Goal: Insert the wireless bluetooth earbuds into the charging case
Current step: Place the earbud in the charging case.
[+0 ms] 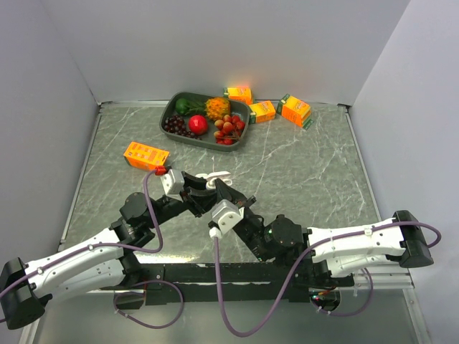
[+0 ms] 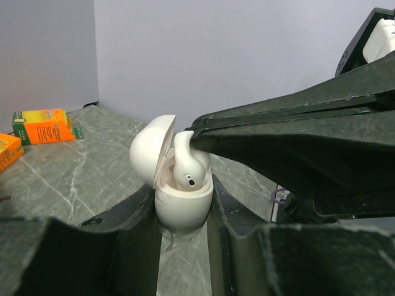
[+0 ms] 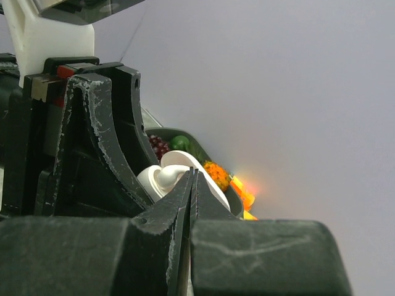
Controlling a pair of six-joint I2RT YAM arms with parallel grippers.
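Observation:
My left gripper [image 2: 182,196] is shut on a small white charging case [image 2: 180,209], held upright with its lid [image 2: 150,152] swung open to the left. One glossy white earbud [image 2: 187,163] sits in the case's well, its stem upward. My right gripper [image 2: 196,131] comes in from the right with its jaws shut, and its tips touch the top of the earbud. In the right wrist view the shut tips [image 3: 192,174] rest against the earbud [image 3: 164,176], with the case [image 3: 147,180] behind. From above, both grippers meet at the case [image 1: 217,178] at mid-table. No other earbuds show.
A dark tray [image 1: 174,107] of fruit stands at the back centre. Orange cartons lie near it [image 1: 295,110] [image 1: 262,111] [image 1: 239,93], and one [image 1: 145,154] lies left of the grippers. Grey walls close the table's sides and back.

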